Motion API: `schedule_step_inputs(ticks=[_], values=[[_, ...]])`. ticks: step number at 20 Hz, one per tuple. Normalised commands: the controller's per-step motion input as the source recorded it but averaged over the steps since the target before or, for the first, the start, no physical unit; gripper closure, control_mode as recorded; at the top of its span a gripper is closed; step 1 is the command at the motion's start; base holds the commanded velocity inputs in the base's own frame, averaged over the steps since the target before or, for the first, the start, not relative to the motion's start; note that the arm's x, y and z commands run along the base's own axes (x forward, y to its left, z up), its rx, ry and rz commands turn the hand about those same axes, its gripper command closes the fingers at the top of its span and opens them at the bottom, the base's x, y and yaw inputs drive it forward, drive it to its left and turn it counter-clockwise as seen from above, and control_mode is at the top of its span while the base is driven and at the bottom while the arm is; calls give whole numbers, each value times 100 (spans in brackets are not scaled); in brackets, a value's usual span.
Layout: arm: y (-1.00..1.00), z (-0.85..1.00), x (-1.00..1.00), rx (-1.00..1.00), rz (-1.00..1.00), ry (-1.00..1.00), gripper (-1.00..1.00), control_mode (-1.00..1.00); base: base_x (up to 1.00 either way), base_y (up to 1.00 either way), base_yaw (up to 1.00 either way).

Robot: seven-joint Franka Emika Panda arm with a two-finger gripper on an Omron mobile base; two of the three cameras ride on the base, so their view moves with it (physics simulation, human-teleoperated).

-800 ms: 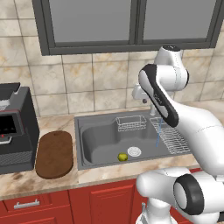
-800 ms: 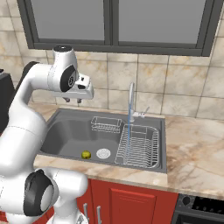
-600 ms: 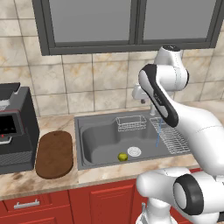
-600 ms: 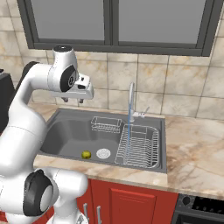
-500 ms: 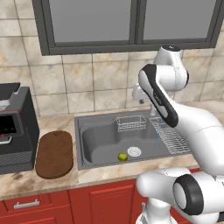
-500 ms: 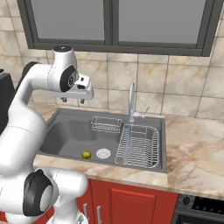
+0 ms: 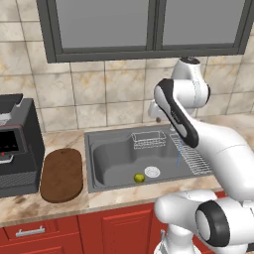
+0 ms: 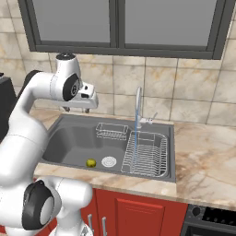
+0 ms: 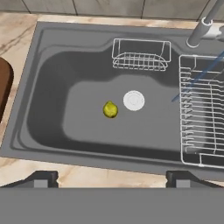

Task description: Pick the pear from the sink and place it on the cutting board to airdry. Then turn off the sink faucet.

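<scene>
Pear [image 9: 110, 109] on sink [image 9: 52, 131] floor, just at nine o'clock of drain [image 9: 134, 100]. Gripper [image 9: 111, 178] high above, fingers [image 9: 41, 178] wide apart, empty.

pear [image 9: 110, 109]: yellow-green
sink [image 9: 52, 118]: dark grey
drain [image 9: 134, 100]: white-silver
cutting board [image 7: 62, 174]: dark brown wood
sink faucet [image 8: 138, 107]: silver, blue stream
cabinets [image 7: 119, 231]: red

Above the marble tabletop [image 8: 203, 161], beige tiled wall [image 7: 94, 92] meets a dark-framed window [image 7: 149, 25]; red cabinets [image 7: 99, 233] sit below.
</scene>
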Motion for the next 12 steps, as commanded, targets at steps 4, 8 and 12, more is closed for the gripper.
schedule_step_inputs(ticks=[4, 8, 12], values=[[0, -27, 0, 0, 0, 0, -100, -100, 0, 0, 0], [9, -18, 4, 0, 0, 0, -100, -100, 0, 0, 0], [3, -20, 7, 0, 0, 0, -100, -100, 0, 0, 0]])
